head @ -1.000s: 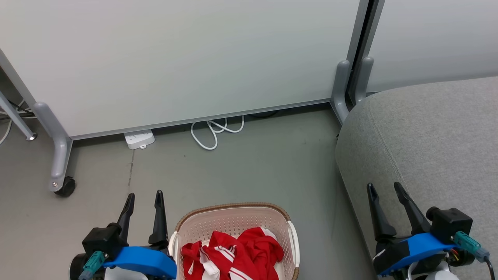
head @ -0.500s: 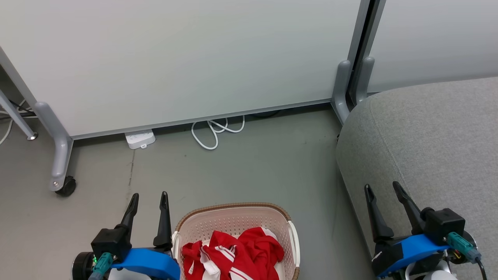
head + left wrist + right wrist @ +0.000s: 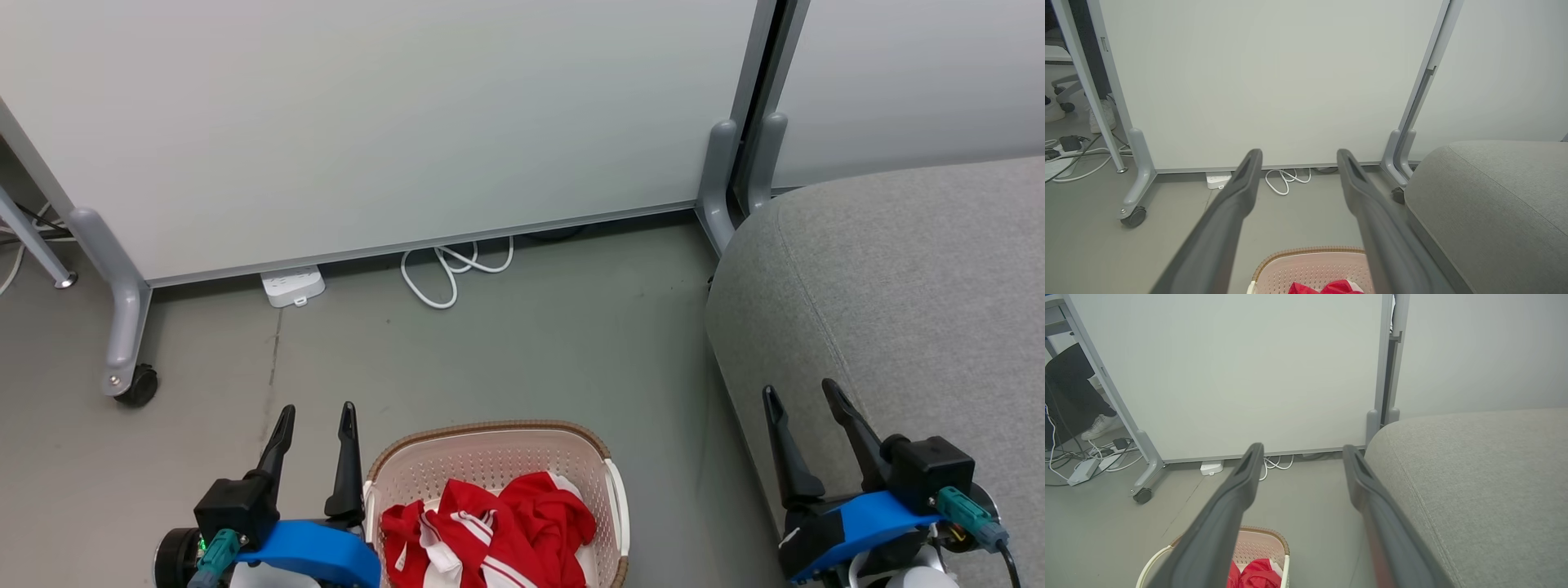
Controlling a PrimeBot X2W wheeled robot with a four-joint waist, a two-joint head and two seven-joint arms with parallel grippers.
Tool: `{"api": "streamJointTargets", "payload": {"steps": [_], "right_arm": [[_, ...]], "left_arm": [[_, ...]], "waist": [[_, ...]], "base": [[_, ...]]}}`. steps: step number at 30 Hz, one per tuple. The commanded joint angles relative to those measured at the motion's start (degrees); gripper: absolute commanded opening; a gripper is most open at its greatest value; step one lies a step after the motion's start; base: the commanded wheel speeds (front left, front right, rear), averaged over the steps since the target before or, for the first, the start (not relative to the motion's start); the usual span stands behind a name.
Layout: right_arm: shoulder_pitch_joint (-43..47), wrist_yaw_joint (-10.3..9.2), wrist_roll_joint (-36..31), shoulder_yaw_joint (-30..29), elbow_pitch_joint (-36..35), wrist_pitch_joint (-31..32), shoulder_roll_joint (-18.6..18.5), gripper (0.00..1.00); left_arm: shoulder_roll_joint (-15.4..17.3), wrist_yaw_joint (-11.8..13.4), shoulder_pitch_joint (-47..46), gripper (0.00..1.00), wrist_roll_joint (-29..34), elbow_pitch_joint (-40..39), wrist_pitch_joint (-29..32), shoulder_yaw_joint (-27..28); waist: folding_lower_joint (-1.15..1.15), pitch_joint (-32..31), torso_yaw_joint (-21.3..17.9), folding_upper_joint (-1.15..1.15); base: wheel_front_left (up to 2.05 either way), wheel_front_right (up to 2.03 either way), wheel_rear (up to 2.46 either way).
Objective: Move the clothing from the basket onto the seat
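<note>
step: pre-grasp. clothing [image 3: 490, 531] lies bunched in basket [image 3: 490, 429] on floor; seat [image 3: 898, 286] is empty, to its right. left gripper [image 3: 317, 408] & right gripper [image 3: 798, 389]: fingers fully spread, holding nothing. next: lower left gripper into basket, pinch fabric.

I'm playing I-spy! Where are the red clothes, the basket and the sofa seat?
red clothes [image 3: 510, 523], head view, crumpled middle.
basket [image 3: 490, 426], head view, brown far rim.
sofa seat [image 3: 914, 278], head view, grey top.

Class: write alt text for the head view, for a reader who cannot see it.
A cream basket of red-and-white clothing stands on the floor at bottom centre. The open left gripper is beside it, left; the open right gripper is by the grey seat, right.
</note>
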Motion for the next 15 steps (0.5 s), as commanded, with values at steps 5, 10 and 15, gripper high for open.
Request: {"api": "streamJointTargets", "payload": {"steps": [5, 10, 15], "right_arm": [[-1.7, 0.03, 0.6, 1.3, -0.8, -0.2, -0.4, 1.00], [-4.2, 0.03, 1.1, 3.1, -1.8, -0.2, -0.3, 1.00], [-8.8, 0.03, 1.9, 5.7, -3.3, -0.9, -0.3, 1.00]], "left_arm": [[0.1, 0.1, -1.1, 1.00, -0.7, 1.1, -0.3, 0.0], [0.3, -0.5, -2.5, 1.00, -1.0, 3.6, -0.3, -0.3], [0.8, -1.1, -5.9, 1.00, -1.3, 8.4, 0.2, -1.1]], "waist": [[0.00, 2.1, -1.3, 0.00], [0.00, 5.5, -3.9, 0.00], [0.00, 11.8, -8.0, 0.00]], "base": [[0.00, 0.00, 0.00], [0.00, 0.00, 0.00], [0.00, 0.00, 0.00]]}}
